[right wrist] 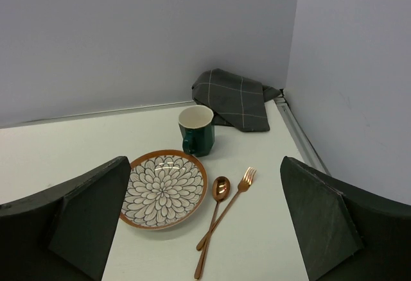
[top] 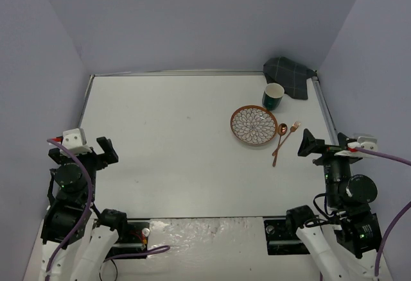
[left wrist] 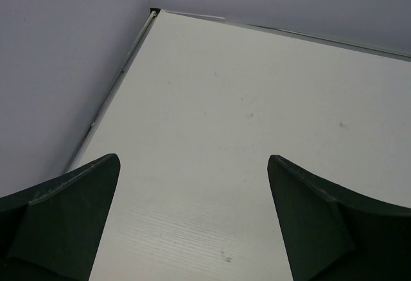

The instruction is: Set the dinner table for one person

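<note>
Pale walls (top: 192,18) enclose the dinner table (top: 180,146), which spans the whole workspace. We find the plate (top: 253,125), cup (top: 273,95), spoon (top: 279,141), fork (top: 289,133) and folded cloth (top: 288,76) grouped far right, probably staged within the right arm's reach. The left gripper (top: 106,151) and right gripper (top: 306,145) hover with jaws spread wide, holding nothing.

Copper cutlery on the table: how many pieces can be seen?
2. The spoon lies just right of the patterned plate. The fork lies right of the spoon, and their handles cross. I see no others, though the folded cloth could hide something.
</note>
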`<state>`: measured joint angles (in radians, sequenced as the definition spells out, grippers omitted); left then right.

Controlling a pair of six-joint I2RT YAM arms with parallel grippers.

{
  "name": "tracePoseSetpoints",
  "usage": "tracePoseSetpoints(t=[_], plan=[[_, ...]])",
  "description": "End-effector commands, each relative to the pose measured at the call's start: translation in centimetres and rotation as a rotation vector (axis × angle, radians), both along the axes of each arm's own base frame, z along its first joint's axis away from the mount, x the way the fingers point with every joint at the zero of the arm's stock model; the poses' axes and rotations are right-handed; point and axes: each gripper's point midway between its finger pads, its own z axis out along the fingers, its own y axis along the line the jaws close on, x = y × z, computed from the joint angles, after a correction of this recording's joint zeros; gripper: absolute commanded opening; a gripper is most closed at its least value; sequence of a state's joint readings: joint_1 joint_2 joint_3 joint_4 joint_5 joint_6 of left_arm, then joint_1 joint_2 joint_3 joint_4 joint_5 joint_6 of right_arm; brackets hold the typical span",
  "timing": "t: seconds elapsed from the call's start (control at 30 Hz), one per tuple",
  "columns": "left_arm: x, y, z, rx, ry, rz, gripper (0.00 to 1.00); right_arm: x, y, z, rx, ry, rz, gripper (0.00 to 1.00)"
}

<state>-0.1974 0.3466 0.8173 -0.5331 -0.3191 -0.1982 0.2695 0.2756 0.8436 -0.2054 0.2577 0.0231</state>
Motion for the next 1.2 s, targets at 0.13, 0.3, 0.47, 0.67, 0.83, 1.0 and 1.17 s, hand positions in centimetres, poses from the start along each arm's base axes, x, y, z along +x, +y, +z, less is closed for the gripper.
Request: tracePoseSetpoints(t=[0.13, 0.3, 0.47, 0.67, 0.83, 1.0, 1.17], plan=[[2.0, -1.4, 1.6, -0.075, -0.057, -0.037, 0.97, 4.3, 1.3, 0.2, 0.084, 0.048, -0.006, 1.0], [3.6, -2.4, 2.3, -0.076, 0.015, -0.069, 0.97, 9.3, 2.0, 0.8, 0.135, 0.101, -0.063, 1.0], [5.8, -4.2, 2.6, -0.108, 0.076, -0.127, 0.97, 16.3, 2.6, -0.4, 0.101, 0.197, -0.153, 1.0], [7.9, -5.4, 1.6, -0.095, 0.133, -0.167, 0.97, 25.1, 2.5, -3.7, 0.068, 0.287, -0.113, 1.0], [8.3, -5.8, -0.7, -0.096, 0.177, -0.184, 0.97, 31.4, 0.0, -5.6, 0.066, 0.323, -0.1, 1.0], [8.5, -6.2, -3.1, -0.091, 0.229, -0.195, 0.97, 37.4, -3.1, -8.9, 0.05, 0.365, -0.087, 1.0], [8.6, -6.1, -4.2, -0.08, 0.268, -0.192, 0.97, 41.8, -6.7, -12.8, 0.062, 0.401, -0.077, 1.0]])
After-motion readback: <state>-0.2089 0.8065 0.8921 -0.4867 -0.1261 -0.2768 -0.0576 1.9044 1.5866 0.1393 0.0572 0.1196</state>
